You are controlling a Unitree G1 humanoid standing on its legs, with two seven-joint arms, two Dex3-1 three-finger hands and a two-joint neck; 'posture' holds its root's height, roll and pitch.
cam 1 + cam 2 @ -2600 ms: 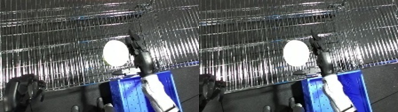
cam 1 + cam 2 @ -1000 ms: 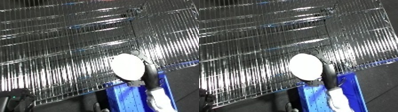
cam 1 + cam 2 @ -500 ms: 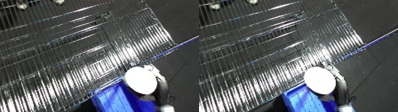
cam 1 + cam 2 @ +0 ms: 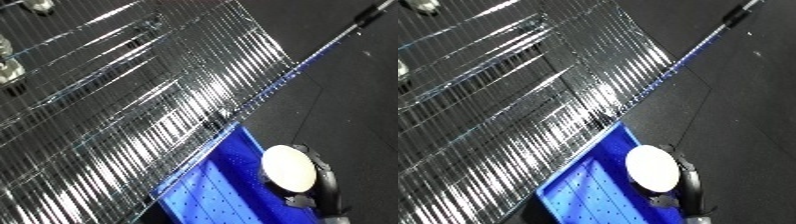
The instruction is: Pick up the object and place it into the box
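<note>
Right robot hand [image 4: 322, 186] grips white disc [image 4: 289, 168] over blue bin [image 4: 589, 197] | wire rack [image 4: 115, 115] borders bin's left | dark floor [image 4: 355, 100] open rightward

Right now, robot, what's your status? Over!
Right hand curled round white round object, held above blue bin. Left hand out of view. Nothing blocking the bin.

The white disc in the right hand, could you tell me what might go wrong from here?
1. The white disc sits over the blue bin's right edge, not its middle; released now, it might tip out onto the dark floor.
2. The right hand curls round the disc at its right and near sides, but it could still slip.
3. The wire rack stands close beside the bin, so a swing left could hit it.
</note>
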